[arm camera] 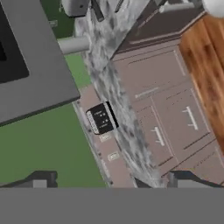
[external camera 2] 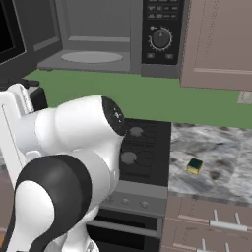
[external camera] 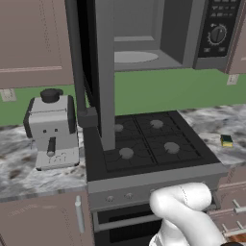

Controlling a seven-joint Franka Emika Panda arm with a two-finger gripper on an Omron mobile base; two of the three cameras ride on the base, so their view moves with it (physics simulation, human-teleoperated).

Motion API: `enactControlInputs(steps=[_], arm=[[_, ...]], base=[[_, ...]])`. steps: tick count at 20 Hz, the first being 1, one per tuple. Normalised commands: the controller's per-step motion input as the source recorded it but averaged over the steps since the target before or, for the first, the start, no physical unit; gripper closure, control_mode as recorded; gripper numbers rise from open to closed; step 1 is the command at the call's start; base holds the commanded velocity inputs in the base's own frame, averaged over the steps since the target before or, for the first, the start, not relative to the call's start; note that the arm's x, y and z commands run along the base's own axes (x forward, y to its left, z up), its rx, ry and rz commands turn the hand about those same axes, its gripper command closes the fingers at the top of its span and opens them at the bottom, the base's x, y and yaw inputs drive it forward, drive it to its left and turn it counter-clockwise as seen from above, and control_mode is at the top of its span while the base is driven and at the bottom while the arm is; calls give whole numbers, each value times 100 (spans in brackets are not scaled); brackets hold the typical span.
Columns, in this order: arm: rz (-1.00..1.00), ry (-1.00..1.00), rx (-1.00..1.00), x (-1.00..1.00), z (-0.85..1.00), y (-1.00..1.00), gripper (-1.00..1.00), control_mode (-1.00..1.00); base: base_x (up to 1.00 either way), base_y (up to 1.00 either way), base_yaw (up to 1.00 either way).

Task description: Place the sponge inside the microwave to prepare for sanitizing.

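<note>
The microwave (external camera: 158,36) hangs above the black four-burner stove (external camera: 144,141) with its door (external camera: 98,72) swung wide open toward the left, so the grey cavity and the round pale turntable (external camera 2: 91,57) are exposed; its control panel with a round knob (external camera 2: 161,37) sits at the right side of the box. Behind the stove runs a green wall (external camera: 168,91), and brownish-pink wall cabinets (external camera 2: 219,42) flank the microwave on both sides. The sponge (external camera 2: 194,165), yellow with a dark green top, lies flat on the grey marbled counter (external camera 2: 221,157) to the right of the stove, well apart from the burners and well below the microwave. On the counter left of the stove stands a pale grey coffee machine (external camera: 52,129) with a dark cap on top. Below the counter are matching base cabinets and drawers with pale handles (external camera 2: 216,226), and the oven front with its row of knobs (external camera: 120,197) sits under the burners. In the hand view, rolled sideways, a strip of marbled counter, cabinet fronts and a wooden floor (arm camera: 205,52) show. The gripper (arm camera: 109,181) has its two dark fingertips (arm camera: 41,180) standing far apart at the bottom of that view, jaws wide and holding nothing.
</note>
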Motion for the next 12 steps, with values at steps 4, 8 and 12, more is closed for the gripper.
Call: enactControlInputs(steps=[4,8,12], arm=[[14,18,38,14,-41,37,-100,-100],[2,0,32,25,13,23,-100,-100],[0,-1,19,28,28,34,-100,-100]], base=[[0,0,0],[0,0,0],[0,0,0]])
